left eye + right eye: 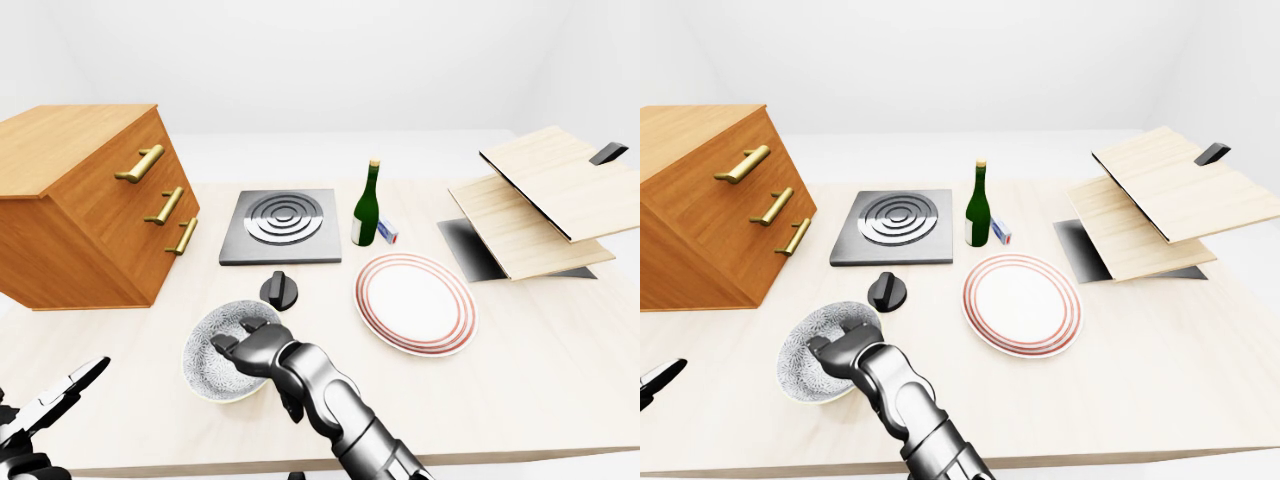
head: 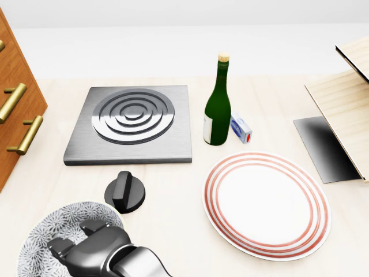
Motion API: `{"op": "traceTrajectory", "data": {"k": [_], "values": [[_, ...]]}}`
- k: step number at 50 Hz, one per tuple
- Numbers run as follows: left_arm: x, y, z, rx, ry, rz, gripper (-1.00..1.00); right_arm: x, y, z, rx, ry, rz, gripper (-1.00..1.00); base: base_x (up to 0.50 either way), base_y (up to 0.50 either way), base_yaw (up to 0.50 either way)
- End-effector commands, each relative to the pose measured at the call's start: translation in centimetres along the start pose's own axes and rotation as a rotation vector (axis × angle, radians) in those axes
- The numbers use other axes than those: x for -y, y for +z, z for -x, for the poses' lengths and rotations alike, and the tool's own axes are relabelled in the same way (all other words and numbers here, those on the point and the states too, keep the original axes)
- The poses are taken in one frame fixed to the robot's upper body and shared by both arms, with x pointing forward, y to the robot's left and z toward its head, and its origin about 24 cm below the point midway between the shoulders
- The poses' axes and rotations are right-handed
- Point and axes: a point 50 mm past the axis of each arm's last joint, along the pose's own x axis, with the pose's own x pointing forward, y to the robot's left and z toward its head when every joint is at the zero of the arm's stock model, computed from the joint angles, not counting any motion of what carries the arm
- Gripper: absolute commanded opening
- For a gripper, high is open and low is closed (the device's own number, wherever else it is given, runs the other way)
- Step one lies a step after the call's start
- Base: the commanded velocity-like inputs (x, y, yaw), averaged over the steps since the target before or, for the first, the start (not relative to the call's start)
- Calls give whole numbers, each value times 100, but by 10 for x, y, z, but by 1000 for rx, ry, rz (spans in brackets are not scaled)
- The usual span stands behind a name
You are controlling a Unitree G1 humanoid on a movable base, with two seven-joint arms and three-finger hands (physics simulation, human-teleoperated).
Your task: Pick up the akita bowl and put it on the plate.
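Observation:
The akita bowl, white with a grey speckled pattern, stands on the table at the lower left of the left-eye view. My right hand reaches in from the bottom and lies over the bowl's right rim, its dark fingers bent down into the bowl and still spread apart. The red-ringed white plate lies empty to the right of the bowl. My left hand hangs off the table's edge at the bottom left with its fingers extended, holding nothing.
A black knob sits just above the bowl, below a grey hob plate. A green bottle and a small box stand above the plate. A wooden drawer chest is at left, stacked boards at right.

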Motion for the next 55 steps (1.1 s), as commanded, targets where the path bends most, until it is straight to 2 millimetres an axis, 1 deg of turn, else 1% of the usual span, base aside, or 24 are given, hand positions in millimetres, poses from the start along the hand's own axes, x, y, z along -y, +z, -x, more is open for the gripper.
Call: {"op": "traceTrajectory", "data": {"k": [1,55], "values": [[0,2,0,1,0,0,100,-3,0,-2,-1,17,2,100,0,0,0],[0,2,0,3,2,0,100,-6,-2,-3,-6,31,-5,100,0,0,0]]}}
